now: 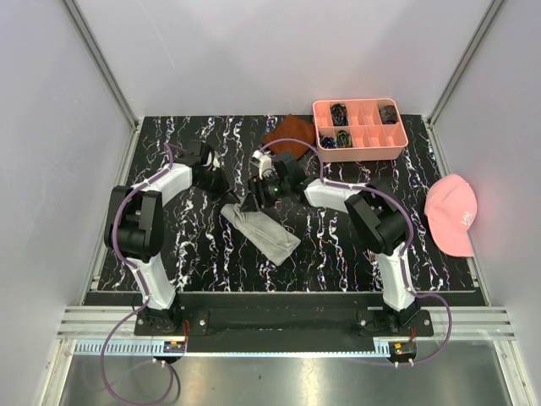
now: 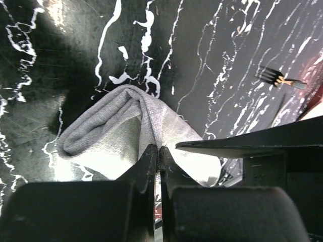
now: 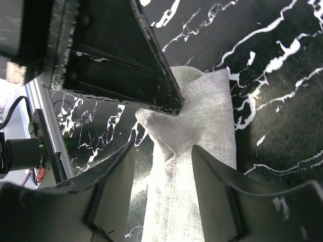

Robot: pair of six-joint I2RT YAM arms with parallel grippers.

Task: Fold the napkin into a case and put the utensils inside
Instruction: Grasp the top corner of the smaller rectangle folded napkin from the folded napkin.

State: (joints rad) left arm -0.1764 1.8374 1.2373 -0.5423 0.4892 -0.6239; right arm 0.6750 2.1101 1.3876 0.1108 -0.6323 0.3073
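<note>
At table [image 1: 321, 262] centre, arms angled inward: left pincer [image 2: 158, 154] clenched on napkin [image 2: 111, 131], right pincer [image 3: 164, 171] released astride it.

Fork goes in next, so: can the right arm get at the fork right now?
Probably yes. The fork lies bare on the table, nothing over it, and the right gripper has open jaws straddling the napkin, holding nothing.
</note>
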